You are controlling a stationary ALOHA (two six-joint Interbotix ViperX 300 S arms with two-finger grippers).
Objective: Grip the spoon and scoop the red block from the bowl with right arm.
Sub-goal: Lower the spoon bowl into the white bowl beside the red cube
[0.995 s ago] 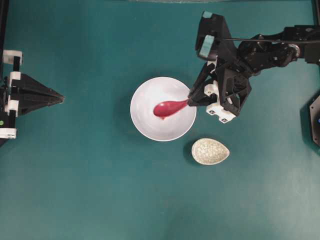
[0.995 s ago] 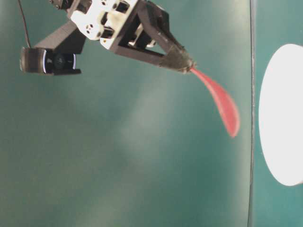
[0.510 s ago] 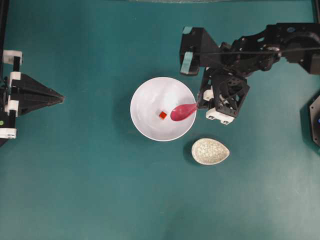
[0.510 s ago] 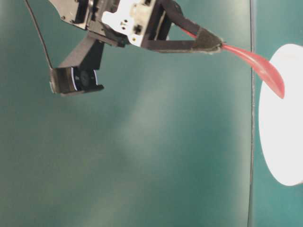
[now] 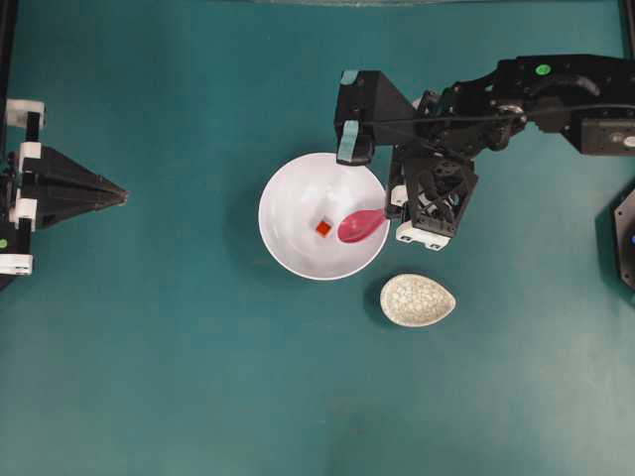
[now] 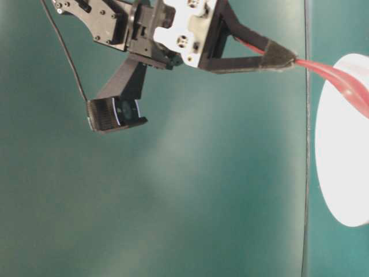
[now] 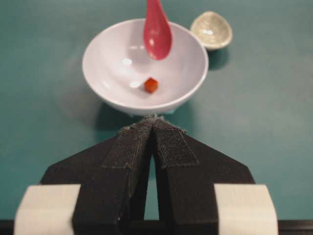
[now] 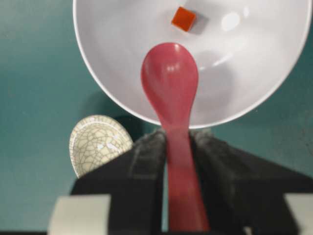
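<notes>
The white bowl (image 5: 298,248) sits mid-table with the red block (image 5: 323,228) on its floor. My right gripper (image 5: 392,210) is shut on the handle of the magenta spoon (image 5: 360,225) just outside the bowl's right rim. The spoon's scoop hangs over the bowl's right side, just right of the block and apart from it. In the right wrist view the spoon (image 8: 171,88) runs out between the fingers (image 8: 142,161), with the block (image 8: 183,18) beyond its tip. My left gripper (image 7: 153,119) rests shut and empty at the table's left edge, facing the bowl (image 7: 107,93).
A small speckled egg-shaped dish (image 5: 418,299) lies just below and right of the bowl, close under my right wrist. Bare teal tabletop surrounds everything. The right arm's links (image 5: 536,89) stretch in from the right edge.
The right gripper has pulled the spoon back to the right and swung round, uncovering the red block; the scoop now hangs over the bowl's right side. The left arm has not moved.
</notes>
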